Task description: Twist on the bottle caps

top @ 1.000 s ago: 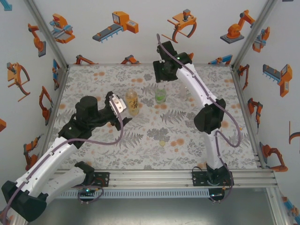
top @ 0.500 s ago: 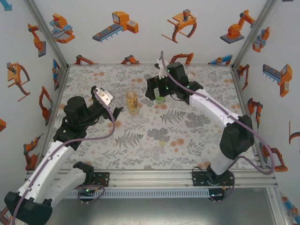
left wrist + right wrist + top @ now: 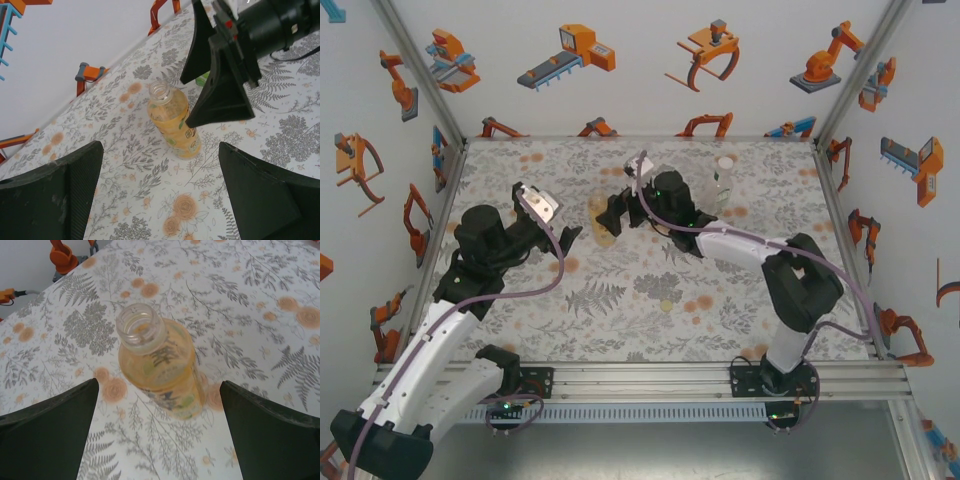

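The amber-yellow bottle (image 3: 602, 222) stands upright and uncapped on the floral mat. My right gripper (image 3: 611, 216) is open just right of it. In the right wrist view the bottle (image 3: 160, 370) stands between and beyond the spread fingers, untouched. My left gripper (image 3: 558, 226) is open to the bottle's left, a short way off. From the left wrist the bottle (image 3: 175, 125) shows with the right gripper's fingers (image 3: 220, 95) beside it and a sliver of the green bottle (image 3: 202, 79) behind. A small yellowish cap (image 3: 666, 305) lies on the mat nearer the front. The clear bottle (image 3: 723, 182) stands at the back right.
The right arm (image 3: 740, 245) reaches leftwards across the middle of the mat. White walls with orange robot pictures close in the back and sides, and a metal rail (image 3: 650, 375) runs along the front edge.
The right arm has swung left from the green bottle to the amber one, and its jaws have opened wide. The left gripper drew back left from the amber bottle, then stayed.
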Action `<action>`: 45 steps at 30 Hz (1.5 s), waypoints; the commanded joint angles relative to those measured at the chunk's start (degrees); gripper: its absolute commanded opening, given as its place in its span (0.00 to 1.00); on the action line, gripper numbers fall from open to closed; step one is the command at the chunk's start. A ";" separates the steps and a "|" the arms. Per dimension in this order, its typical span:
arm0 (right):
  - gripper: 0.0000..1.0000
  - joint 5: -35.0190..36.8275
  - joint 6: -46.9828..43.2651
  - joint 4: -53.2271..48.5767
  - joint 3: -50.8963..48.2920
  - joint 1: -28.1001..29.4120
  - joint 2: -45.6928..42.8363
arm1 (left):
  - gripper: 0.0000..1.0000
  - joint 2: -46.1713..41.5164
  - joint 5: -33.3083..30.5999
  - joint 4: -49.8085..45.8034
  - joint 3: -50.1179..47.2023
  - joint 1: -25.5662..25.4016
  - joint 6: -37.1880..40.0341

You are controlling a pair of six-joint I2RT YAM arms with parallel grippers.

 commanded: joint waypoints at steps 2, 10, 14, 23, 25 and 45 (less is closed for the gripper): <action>0.98 3.34 -0.05 12.60 0.08 1.71 4.20 | 0.89 -0.18 1.34 1.82 -0.45 0.50 -1.56; 0.96 8.35 -1.26 14.14 3.18 2.95 10.18 | 0.89 -0.16 2.50 2.26 -0.65 0.59 -2.05; 0.92 8.46 -1.09 14.38 4.28 3.06 11.84 | 0.89 0.11 2.95 2.37 -0.54 0.59 -2.32; 0.81 8.84 0.12 14.49 5.16 3.48 12.60 | 0.89 0.44 3.33 2.25 -0.39 0.59 -2.57; 0.78 8.77 0.30 14.39 5.12 3.50 12.51 | 0.89 0.50 3.28 2.20 -0.38 0.66 -2.58; 0.49 5.72 -3.11 3.22 4.03 3.52 1.73 | 0.89 2.01 10.58 2.17 0.73 0.66 -4.32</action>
